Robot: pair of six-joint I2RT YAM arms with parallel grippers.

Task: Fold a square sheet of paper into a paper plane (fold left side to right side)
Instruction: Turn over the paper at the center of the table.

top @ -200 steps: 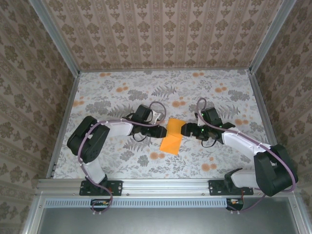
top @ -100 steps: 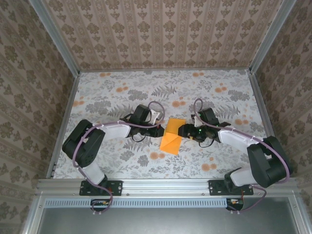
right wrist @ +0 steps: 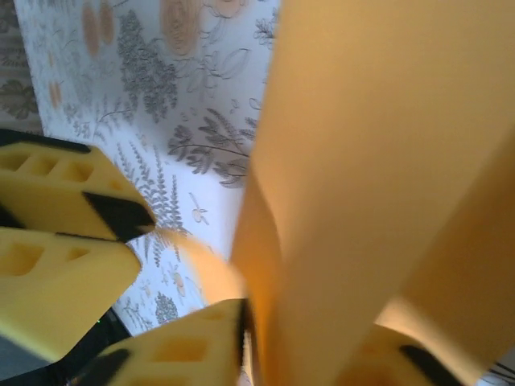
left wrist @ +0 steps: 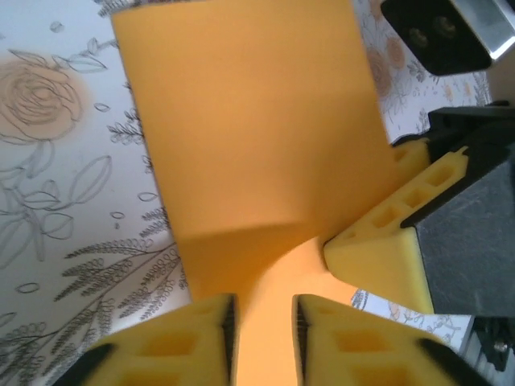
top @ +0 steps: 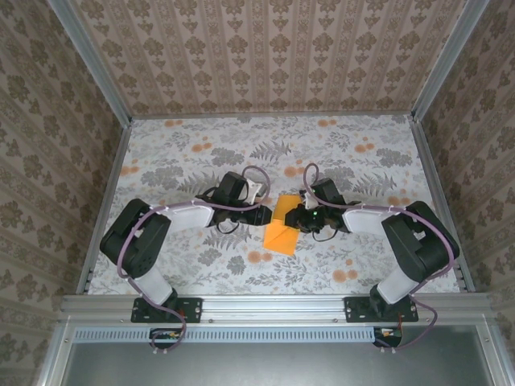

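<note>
From above I can't tell how the left gripper [top: 269, 214] and right gripper [top: 296, 217] meet the square sheet of paper [top: 282, 233]; my right wrist view blurs it.

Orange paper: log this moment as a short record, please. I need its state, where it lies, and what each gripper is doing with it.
Item: orange paper, curved, partly raised off the floral cloth
Position: middle of the table, between the two arms
Left gripper: partly open, not pinching the paper, which shows between its fingers
Right gripper: the paper runs between its fingers; whether it grips is unclear
Fold: not finished; the paper is bent over, not pressed flat
</note>
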